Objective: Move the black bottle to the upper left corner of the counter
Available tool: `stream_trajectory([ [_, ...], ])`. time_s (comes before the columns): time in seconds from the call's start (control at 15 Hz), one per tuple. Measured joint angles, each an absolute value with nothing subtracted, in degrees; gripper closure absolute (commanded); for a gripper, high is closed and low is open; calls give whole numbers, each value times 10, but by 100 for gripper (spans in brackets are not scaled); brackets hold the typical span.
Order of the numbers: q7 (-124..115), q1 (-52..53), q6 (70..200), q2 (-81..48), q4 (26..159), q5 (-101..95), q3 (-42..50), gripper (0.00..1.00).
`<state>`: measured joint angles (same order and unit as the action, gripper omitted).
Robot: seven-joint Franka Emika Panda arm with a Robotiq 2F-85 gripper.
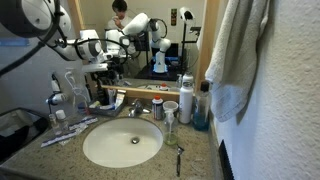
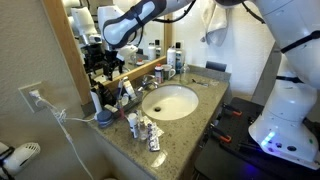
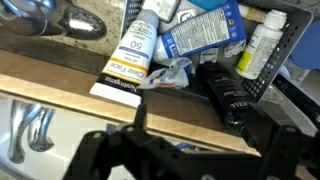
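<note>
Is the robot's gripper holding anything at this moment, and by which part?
Nothing is held: the wrist view shows the black gripper open, only the wooden ledge between its fingers.

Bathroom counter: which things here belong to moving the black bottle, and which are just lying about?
Job: small slim black bottle; speckled beige stone-look counter; open gripper.
Lying about: tall white spray can; blue-liquid bottle; clear drinking cup; white-and-yellow sunscreen tube.
</note>
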<state>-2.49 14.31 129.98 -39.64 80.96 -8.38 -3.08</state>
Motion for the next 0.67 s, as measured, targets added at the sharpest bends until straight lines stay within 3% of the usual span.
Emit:
stream_trajectory([
  [0.67, -22, 81, 1168, -274, 875, -62, -31, 0],
])
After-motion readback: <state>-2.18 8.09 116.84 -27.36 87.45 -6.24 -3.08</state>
